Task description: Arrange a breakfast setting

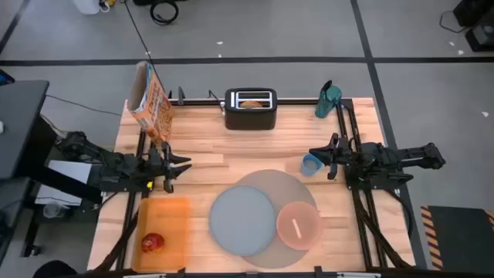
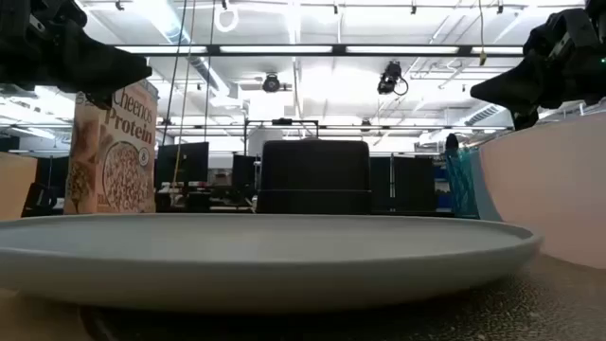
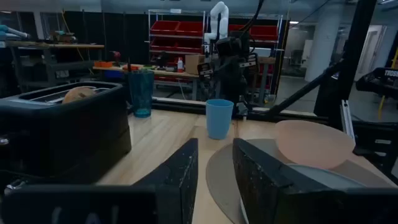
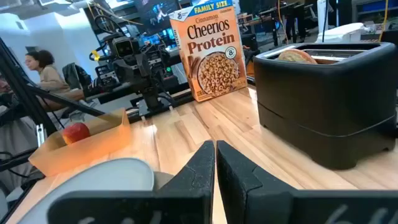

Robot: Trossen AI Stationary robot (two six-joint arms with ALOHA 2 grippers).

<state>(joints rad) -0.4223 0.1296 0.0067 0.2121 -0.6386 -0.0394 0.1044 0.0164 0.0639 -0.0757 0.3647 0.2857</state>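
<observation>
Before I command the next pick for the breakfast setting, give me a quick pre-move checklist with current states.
1. Grey mat laid, grey-blue plate and pink bowl on it: ok.
2. Spoon in the bowl: not ok, there is none.
3. Bagel out of the black toaster: not ok, it sits in a slot.
4. Red fruit moved to the setting: not ok, it lies in the orange tray.
5. Left gripper empty, between cereal box and tray: ok, jaws slightly apart.
6. Right gripper empty: ok, shut beside the small blue cup, not holding it.
</observation>
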